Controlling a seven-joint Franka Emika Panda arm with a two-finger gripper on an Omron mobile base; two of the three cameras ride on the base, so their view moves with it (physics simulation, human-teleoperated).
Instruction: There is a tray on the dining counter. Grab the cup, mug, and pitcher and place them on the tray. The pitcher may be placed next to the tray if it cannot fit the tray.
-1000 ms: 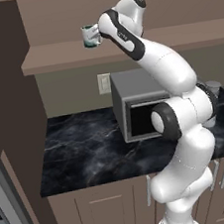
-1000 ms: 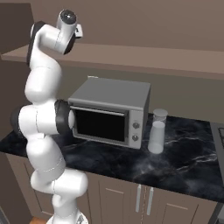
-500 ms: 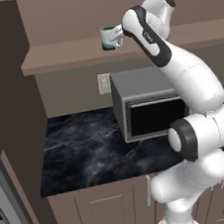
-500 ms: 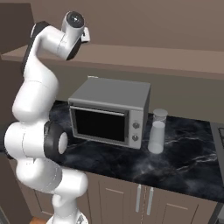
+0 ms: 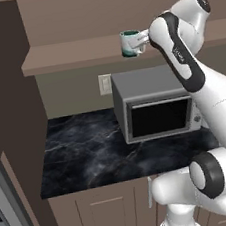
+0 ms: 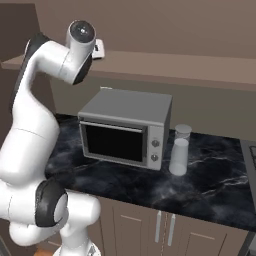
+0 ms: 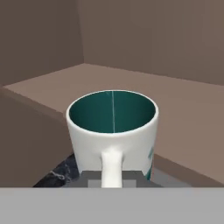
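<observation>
The white mug (image 5: 130, 43) with a teal inside hangs upright in the air, level with the brown wall shelf (image 5: 72, 55) and above the microwave. My gripper (image 5: 142, 39) is shut on its side handle. In the hand view the mug (image 7: 112, 127) is close, its handle pointing at me between my gripper's (image 7: 112, 180) fingers. A pale grey pitcher (image 6: 178, 156), narrower at the top, stands on the black marble worktop right of the microwave. The tray, the cup and the dining counter are out of view.
A grey microwave (image 5: 154, 104) sits on the black marble worktop (image 5: 90, 153) over beige cabinets. The brown shelf (image 6: 175, 67) runs along the wall above it. A dark tall cabinet (image 5: 7, 98) stands at the left.
The arm has swung right, carrying the mug to the right and slightly down along the front of the shelf. The grip on the handle is unchanged.
</observation>
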